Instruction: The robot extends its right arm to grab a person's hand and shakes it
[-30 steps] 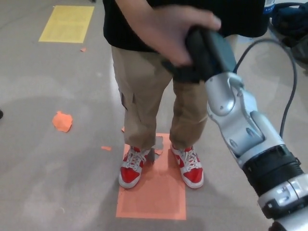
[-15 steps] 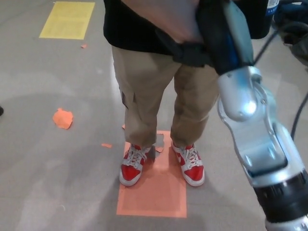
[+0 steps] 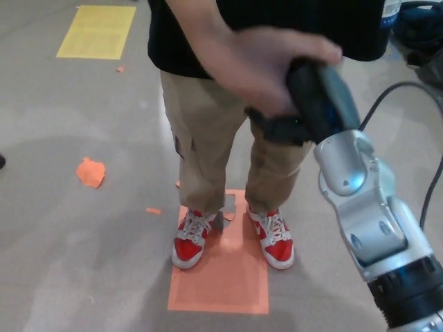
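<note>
A person in a black top, tan trousers and red-and-white shoes stands right in front of me. The person's hand is wrapped over my right hand, a black hand at the end of a silver forearm that comes in from the lower right. My black fingers show beneath the person's palm, closed on that hand. The clasp hangs at about the height of the person's hips. My left hand does not show.
The person's feet stand on an orange floor marking. A yellow marking lies at the far left, and an orange scrap on the grey floor to the left. A black cable loops at the right, near dark bags.
The clasped hands rose to the top edge of the picture half a second ago and have now dropped back down. The clasp has held throughout.
</note>
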Robot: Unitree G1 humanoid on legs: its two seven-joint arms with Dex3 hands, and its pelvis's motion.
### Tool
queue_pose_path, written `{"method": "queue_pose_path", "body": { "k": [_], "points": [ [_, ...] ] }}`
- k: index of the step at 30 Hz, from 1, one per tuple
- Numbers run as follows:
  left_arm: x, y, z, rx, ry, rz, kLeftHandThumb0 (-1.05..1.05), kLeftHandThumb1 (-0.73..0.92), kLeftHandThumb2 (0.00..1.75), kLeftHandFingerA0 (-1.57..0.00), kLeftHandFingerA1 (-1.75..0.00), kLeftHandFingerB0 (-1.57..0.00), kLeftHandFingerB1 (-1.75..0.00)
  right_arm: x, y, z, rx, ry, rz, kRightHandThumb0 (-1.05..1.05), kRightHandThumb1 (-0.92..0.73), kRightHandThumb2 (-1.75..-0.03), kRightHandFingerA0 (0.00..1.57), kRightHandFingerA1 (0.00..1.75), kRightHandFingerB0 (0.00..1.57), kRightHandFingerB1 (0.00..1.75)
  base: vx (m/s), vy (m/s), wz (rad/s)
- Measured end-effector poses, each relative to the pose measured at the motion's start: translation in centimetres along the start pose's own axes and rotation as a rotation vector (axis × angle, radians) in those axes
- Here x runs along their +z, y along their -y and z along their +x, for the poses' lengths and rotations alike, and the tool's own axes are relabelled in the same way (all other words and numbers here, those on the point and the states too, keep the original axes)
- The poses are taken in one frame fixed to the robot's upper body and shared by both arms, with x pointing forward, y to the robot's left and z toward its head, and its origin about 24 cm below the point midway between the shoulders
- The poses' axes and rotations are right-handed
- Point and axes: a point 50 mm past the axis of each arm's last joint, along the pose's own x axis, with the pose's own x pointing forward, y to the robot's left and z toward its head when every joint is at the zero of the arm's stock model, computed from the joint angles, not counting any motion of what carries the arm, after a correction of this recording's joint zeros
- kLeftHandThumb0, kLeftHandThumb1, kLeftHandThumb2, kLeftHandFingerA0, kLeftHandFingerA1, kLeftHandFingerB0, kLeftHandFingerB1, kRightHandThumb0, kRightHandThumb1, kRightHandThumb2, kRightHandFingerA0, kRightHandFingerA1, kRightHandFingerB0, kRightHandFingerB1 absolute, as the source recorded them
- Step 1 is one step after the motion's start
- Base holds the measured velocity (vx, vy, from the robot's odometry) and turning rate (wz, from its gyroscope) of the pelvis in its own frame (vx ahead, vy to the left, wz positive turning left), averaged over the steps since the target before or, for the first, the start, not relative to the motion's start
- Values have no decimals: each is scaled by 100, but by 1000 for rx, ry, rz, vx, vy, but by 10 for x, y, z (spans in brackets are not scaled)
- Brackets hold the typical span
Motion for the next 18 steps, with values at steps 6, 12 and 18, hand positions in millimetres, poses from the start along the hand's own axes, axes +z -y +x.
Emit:
{"method": "queue_pose_path", "body": {
  "k": [6,12,18],
  "points": [
    [3,-2,1,4,9,0,-61,92,69,-38,-35,-30,-32,-20,-12,13,65,-96,-26,-15,-61,-59,110,64,73,51,0,0,0],
    [0,0,0,-3,-1,12,-65,92,69,-36,-34,-28,-32,-33,-18,19,98,-136,-30,-46,-72,-62,84,53,30,32,0,0,0],
    [-5,3,-1,-10,-16,13,-60,92,69,-36,-34,-29,-32,-45,-22,16,158,-156,-90,-90,-58,-93,0,8,0,0,0,0,0]
  ]
}}
